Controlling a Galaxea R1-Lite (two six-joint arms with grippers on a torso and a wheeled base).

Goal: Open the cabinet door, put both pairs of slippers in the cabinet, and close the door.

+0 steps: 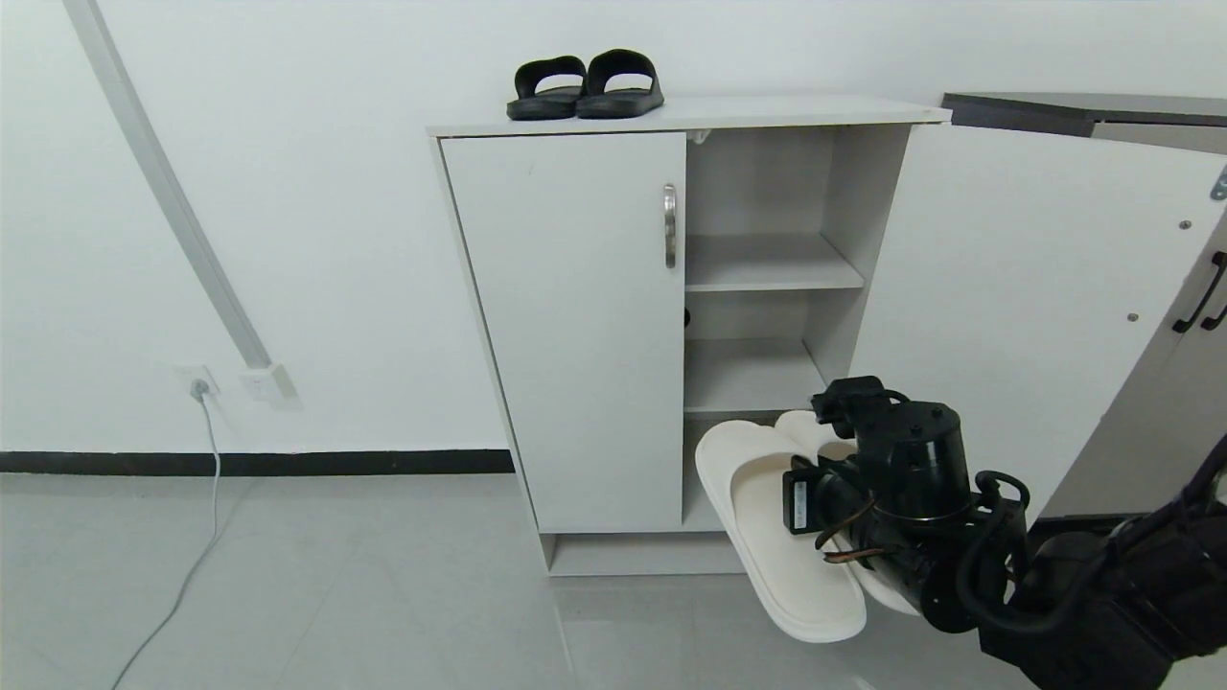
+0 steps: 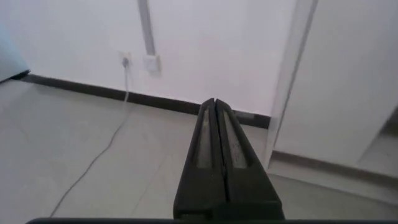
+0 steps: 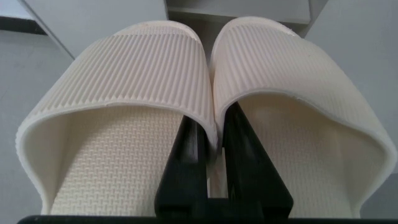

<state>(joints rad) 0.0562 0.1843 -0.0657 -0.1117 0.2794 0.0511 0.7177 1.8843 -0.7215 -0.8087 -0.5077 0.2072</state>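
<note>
the right gripper (image 3: 214,155) squeezes the two cream slippers (image 3: 155,74) by their bumpy, ribbed straps, low in front of the smooth white cabinet (image 1: 566,335). its right door (image 1: 1016,287) is wide open. the black slippers (image 1: 585,86) sit on top. the left gripper (image 2: 214,109) is pressed flat together, holding nothing, over the shiny floor (image 2: 93,155).

Plain indoor room, shoe cabinet (image 1: 566,326), wall socket (image 1: 198,383)
</note>
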